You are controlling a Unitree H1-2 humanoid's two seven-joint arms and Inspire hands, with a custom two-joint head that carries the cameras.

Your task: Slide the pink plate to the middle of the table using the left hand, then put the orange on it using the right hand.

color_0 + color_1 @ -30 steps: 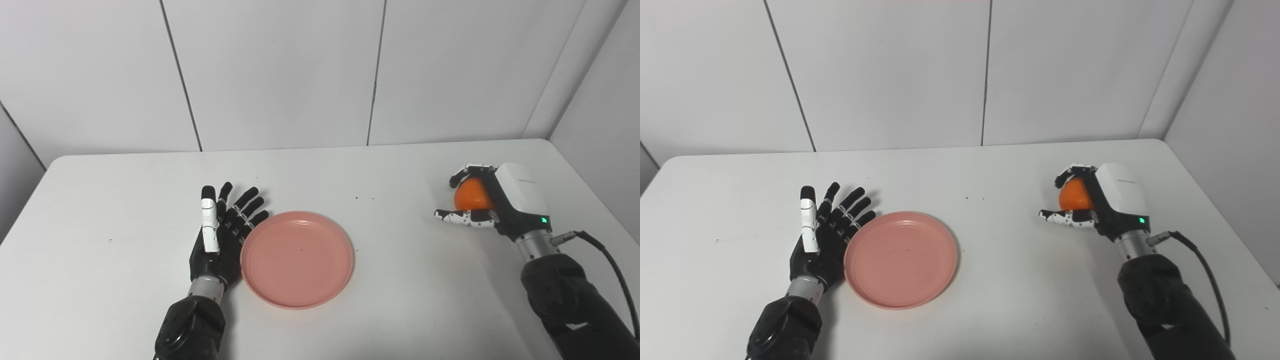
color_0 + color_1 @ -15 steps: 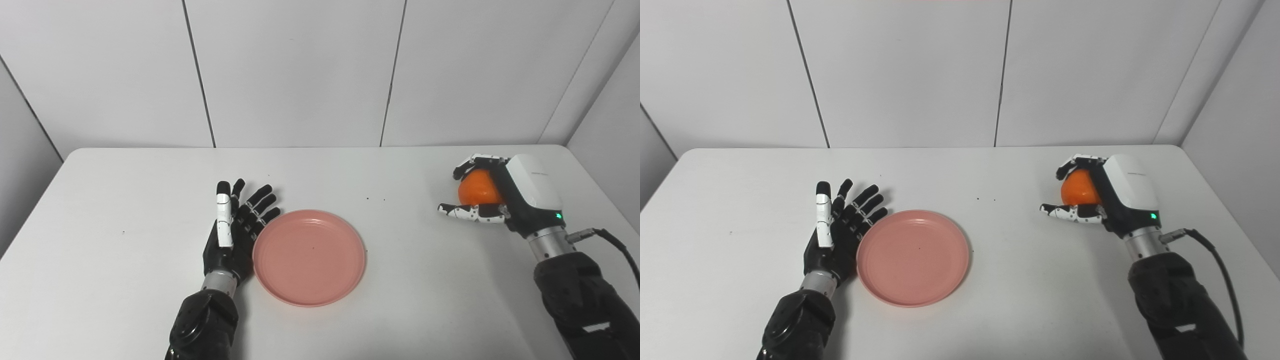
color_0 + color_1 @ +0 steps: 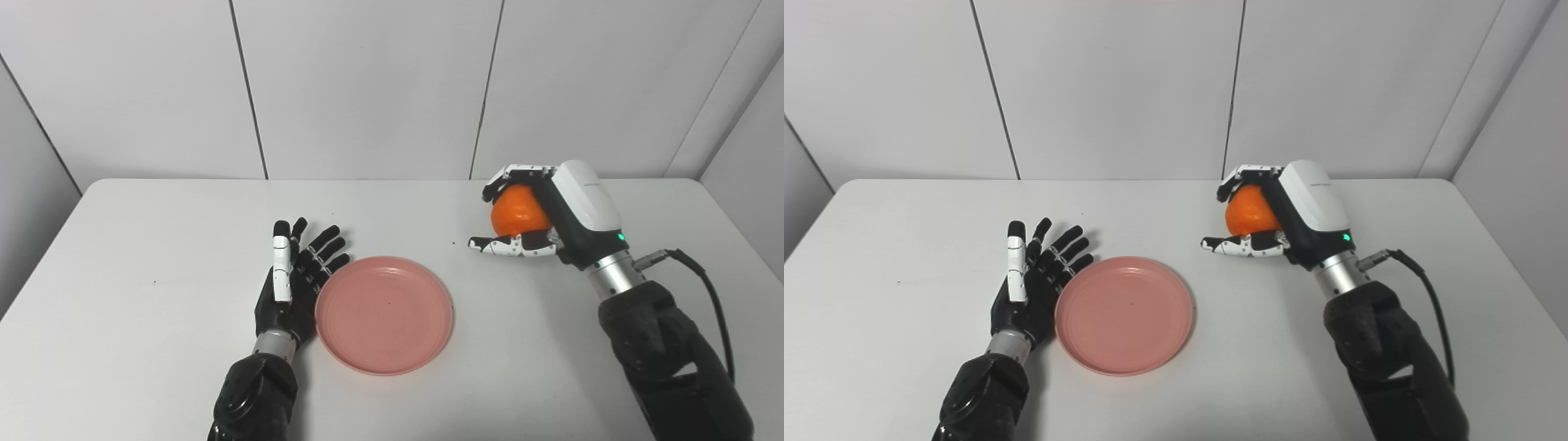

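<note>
A white surface [image 3: 122, 343] is shown from above, bounded behind and at the sides by pale panelled walls [image 3: 367, 86]. The pink plate [image 3: 384, 315] is seen lying flat near the middle of the surface, with nothing on it. The left robot hand [image 3: 293, 283] is laid just beside the plate's left rim, apparently touching it, with its black fingers [image 3: 323, 244] spread wide and extended away from the camera; nothing is held in it. A white segment is visible along its thumb. The right robot hand [image 3: 1274, 215] is seen raised above the surface, to the right of the plate and farther back, well apart from the plate's rim. The orange [image 3: 1249, 212] is enclosed in this hand: curled fingers are wrapped over its top, a white-and-black speckled thumb is placed beneath it, and the white back shell of the hand is turned toward the right. The orange is thus carried clear of the surface and is not yet over the plate. A green indicator light is lit at the wrist, and a black cable [image 3: 704, 288] is looped out from the wrist along the dark-sleeved forearm. A few small dark specks are scattered on the surface between plate and orange
</note>
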